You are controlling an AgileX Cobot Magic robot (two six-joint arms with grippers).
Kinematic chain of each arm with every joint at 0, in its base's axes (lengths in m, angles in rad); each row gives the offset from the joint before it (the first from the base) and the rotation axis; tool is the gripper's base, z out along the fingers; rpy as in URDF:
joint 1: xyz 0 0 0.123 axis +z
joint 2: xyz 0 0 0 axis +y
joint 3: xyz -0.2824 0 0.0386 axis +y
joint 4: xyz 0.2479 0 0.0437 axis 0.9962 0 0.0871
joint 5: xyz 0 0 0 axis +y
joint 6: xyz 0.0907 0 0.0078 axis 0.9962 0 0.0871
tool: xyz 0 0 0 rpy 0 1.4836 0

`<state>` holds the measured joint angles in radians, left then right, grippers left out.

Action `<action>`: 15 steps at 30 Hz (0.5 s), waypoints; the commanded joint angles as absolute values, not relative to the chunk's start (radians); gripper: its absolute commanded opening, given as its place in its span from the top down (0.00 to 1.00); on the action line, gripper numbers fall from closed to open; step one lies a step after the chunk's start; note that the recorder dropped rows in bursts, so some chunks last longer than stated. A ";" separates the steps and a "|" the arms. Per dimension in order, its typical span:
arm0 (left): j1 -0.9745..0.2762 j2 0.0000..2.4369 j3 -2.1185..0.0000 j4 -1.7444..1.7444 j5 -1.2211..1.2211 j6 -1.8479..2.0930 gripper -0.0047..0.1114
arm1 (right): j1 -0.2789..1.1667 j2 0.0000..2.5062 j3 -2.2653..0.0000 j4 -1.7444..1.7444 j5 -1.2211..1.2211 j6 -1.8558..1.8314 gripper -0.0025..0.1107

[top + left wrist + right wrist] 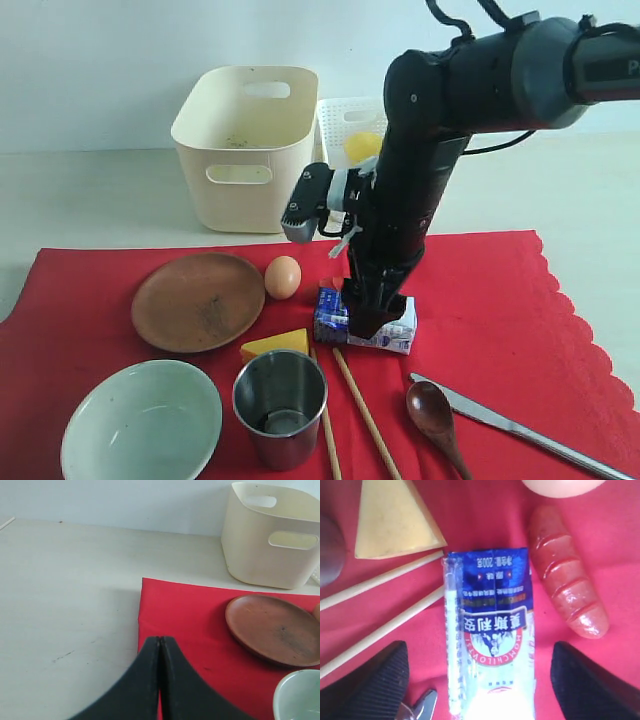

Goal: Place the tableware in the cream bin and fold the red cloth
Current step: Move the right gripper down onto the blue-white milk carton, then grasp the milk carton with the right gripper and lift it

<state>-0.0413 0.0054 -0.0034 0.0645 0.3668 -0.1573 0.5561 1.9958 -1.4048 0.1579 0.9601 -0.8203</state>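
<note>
R gripper wide open astride carton, ctr of ext. view; L gripper clenched over cloth edge.

The red cloth is plain bright red with a scalloped edge. The worktop is pale beige with faint grey scuffs. The cream bin is smooth and unpatterned, and the basket is white lattice. The lemon is yellow.

The plate is warm brown with darker grain, the bowl pale green-white, and the cup grey steel. The egg is light tan and the cheese wedge is yellow. The 2 chopsticks are pale wood, the spoon dark brown, and the knife silver.

The milk carton is blue at 1 end, then white with a red ring and red lettering. The sausage is glossy orange-red with grooves. The left gripper is plain black. The right gripper is black too, with finely ribbed fingers.
</note>
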 commanded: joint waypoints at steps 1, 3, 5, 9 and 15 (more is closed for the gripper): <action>-0.040 0.000 0.000 0.065 0.356 -0.157 0.96 | 0.558 2.041 -1.402 0.147 0.937 -0.817 0.32; -0.040 0.000 0.000 0.065 0.356 -0.157 0.96 | 0.558 2.055 -1.402 0.141 0.928 -0.817 0.32; -0.040 0.000 0.000 0.065 0.356 -0.157 0.96 | 0.558 2.071 -1.402 0.135 0.926 -0.817 0.32; -0.040 0.000 0.000 0.065 0.356 -0.157 0.96 | 0.558 2.101 -1.402 0.131 0.916 -0.807 0.32; -0.040 0.000 0.000 0.065 0.356 -0.157 0.96 | 0.558 2.124 -1.402 0.121 0.916 -0.774 0.42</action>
